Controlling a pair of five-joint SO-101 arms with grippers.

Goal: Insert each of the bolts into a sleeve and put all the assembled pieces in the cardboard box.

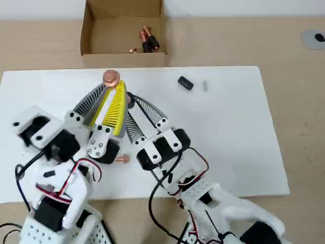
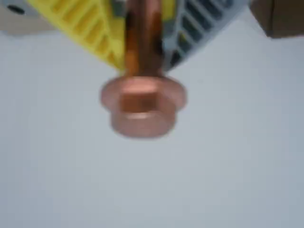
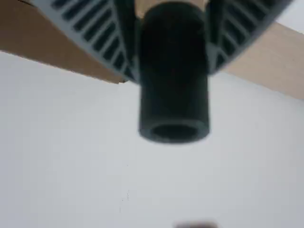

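My left gripper (image 1: 112, 87), with one yellow and one grey finger, is shut on a copper bolt (image 1: 111, 78) near the white board's far edge. In the left wrist view the copper bolt (image 2: 142, 107) sticks out head first from the left gripper (image 2: 142, 61). Just beside it, my right gripper (image 1: 131, 100) is shut on a black sleeve (image 3: 173, 80), whose open end points away from the right gripper (image 3: 173, 47). The cardboard box (image 1: 87, 30) stands behind the board and holds assembled pieces (image 1: 149, 39).
A loose black sleeve (image 1: 185, 83) lies on the white board (image 1: 228, 132) at the far right, with a small grey piece (image 1: 205, 85) next to it. A second copper bolt (image 1: 122, 159) lies on the board between the two arms. The board's near right corner is free.
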